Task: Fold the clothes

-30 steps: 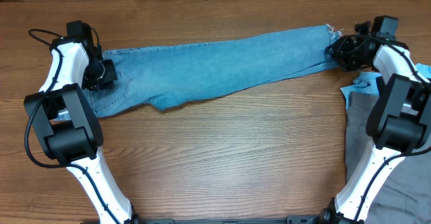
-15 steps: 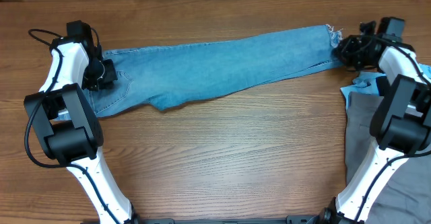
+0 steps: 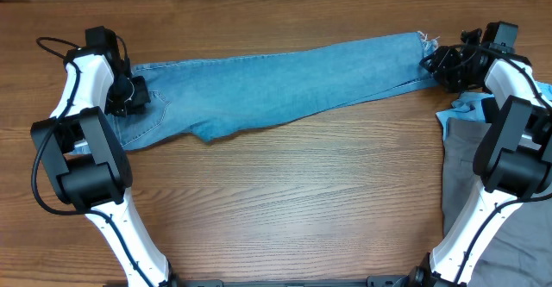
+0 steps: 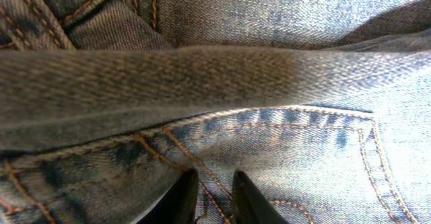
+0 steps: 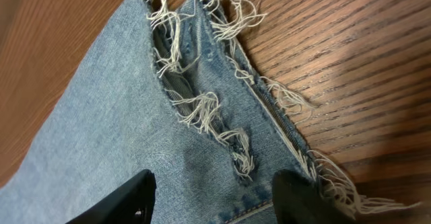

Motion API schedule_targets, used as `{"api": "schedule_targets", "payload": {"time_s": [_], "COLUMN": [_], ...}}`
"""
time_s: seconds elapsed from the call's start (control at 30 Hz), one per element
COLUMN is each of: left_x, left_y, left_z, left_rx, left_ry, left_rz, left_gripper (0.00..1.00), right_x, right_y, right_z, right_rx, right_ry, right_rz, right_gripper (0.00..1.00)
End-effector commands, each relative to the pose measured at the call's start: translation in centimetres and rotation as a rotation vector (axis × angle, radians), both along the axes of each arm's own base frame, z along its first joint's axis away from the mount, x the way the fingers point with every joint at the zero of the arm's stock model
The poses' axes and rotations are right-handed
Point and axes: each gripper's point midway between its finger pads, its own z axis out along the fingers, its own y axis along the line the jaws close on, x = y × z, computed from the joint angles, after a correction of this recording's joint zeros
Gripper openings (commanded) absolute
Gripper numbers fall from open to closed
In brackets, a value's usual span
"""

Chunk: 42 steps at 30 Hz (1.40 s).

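**Jeans [image 3: 285, 84], step of taking the hem end.** The light blue jeans lie full length across the far part of the worktop [image 3: 302, 209]. The waist is at the left arm's side and the frayed hems [image 5: 202, 109] are at the right arm's. The legs lie one on the other.

**Left hand [image 4: 215, 197].** Its fingers are drawn to a narrow gap and stand over the denim at the waist end, just beside the stitched back pocket [image 4: 303, 157].

**Right hand [image 5: 215, 194].** Its fingers are spread and straddle the hem end, with nothing held. You cannot tell from the wrist view whether the tips touch the cloth.

**How to do it well (judgement).**
- Lower the right hand until both leg layers sit between its fingers.
- Close on solid denim behind the fray, because loose threads would pull free.
- Let the left hand serve as the anchor.
- Lift the hem clear before carrying it toward the waist, so the cloth does not drag and bunch.
- Lay the hem edge square on the waistband.

**Containers.** None appears in any view. The grey trousers [image 3: 461, 175] and a pale-blue garment [image 3: 457, 110] lie loose on the worktop by the right arm. Take care not to catch them.
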Motion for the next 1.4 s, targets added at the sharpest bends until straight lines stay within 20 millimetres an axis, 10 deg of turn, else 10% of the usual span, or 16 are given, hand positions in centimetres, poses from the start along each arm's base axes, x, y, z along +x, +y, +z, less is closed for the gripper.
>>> {"api": "schedule_targets", "payload": {"time_s": [0.0, 0.37, 0.83, 1.13, 1.37], "left_x": [-1.3, -1.5, -1.6, -1.6, -1.7], "left_y": [1.2, 1.2, 1.2, 1.2, 1.1], "left_z": [-1.2, -1.2, -1.2, -1.2, -1.3], "left_rx": [0.016, 0.015, 0.014, 0.014, 0.013], "left_ry": [0.043, 0.048, 0.052, 0.052, 0.057], "left_rz": [0.04, 0.039, 0.04, 0.04, 0.039], "left_gripper": [0.22, 0.23, 0.24, 0.24, 0.24], "right_x": [-0.2, 0.9, -0.8, -0.3, 0.2], "right_y": [-0.2, 1.2, -1.8, -1.1, 0.1], "right_z": [-1.2, -0.7, -2.5, -2.3, -1.1], "right_rx": [-0.017, -0.018, -0.179, -0.174, -0.101], "right_ry": [0.023, -0.018, 0.097, 0.077, 0.035], "right_rz": [-0.009, 0.024, -0.061, -0.046, -0.013], "right_gripper": [0.5, 0.3, 0.34, 0.05, 0.04]}}
